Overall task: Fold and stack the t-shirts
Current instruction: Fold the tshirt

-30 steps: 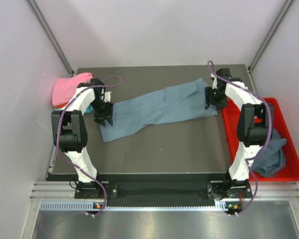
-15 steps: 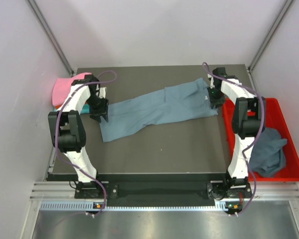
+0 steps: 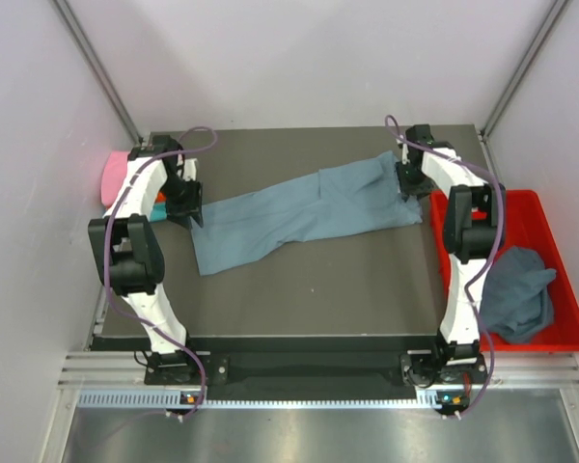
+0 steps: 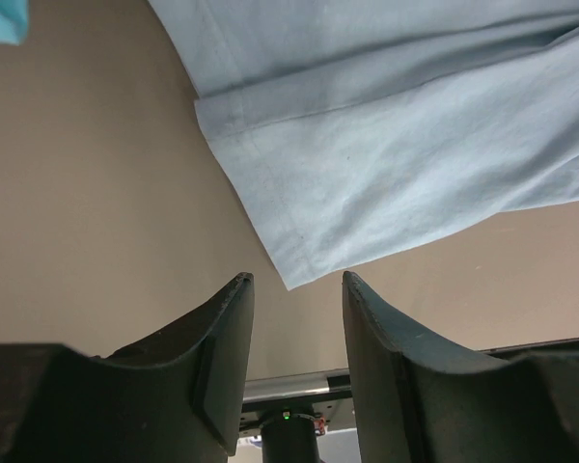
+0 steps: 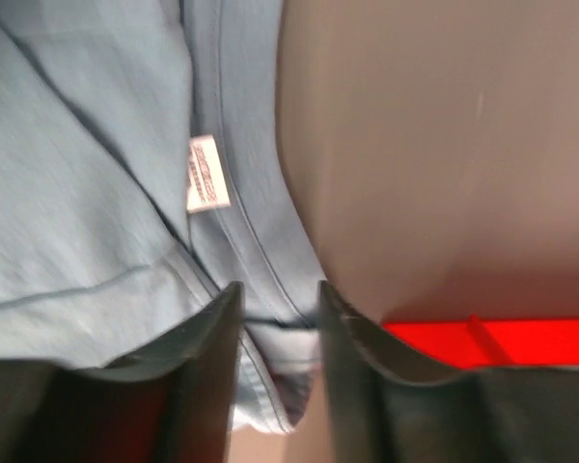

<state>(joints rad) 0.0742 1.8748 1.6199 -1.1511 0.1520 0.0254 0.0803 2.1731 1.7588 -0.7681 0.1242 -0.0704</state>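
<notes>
A pink t-shirt (image 3: 121, 172) lies bunched at the far left edge of the bench (image 3: 318, 289), with a little orange and teal cloth showing beneath it. Just beside it the left gripper (image 4: 296, 277) hangs over the bench with its fingers apart and nothing between them. The lower hem corner (image 4: 309, 246) of the blue-grey t-shirt (image 3: 299, 214) points into the gap from just beyond the fingertips.

That t-shirt lies stretched in a long diagonal band across the middle of the bench, low at the left and higher at the right. It is rumpled along its length and already folded lengthwise.

At its right end the right gripper (image 5: 278, 289) straddles the collar (image 5: 256, 231), near the white neck label (image 5: 207, 174). Its fingers stand close with cloth between them, but I cannot tell whether they pinch it.

Further right, a second blue-grey t-shirt (image 3: 516, 289) sits crumpled in the red tray (image 3: 536, 227).

The cloth looks light, limp and prone to sagging and creasing. The doubled hems and the collar seam should be the firmest places to hold, ideally two corners taken together and kept taut.
</notes>
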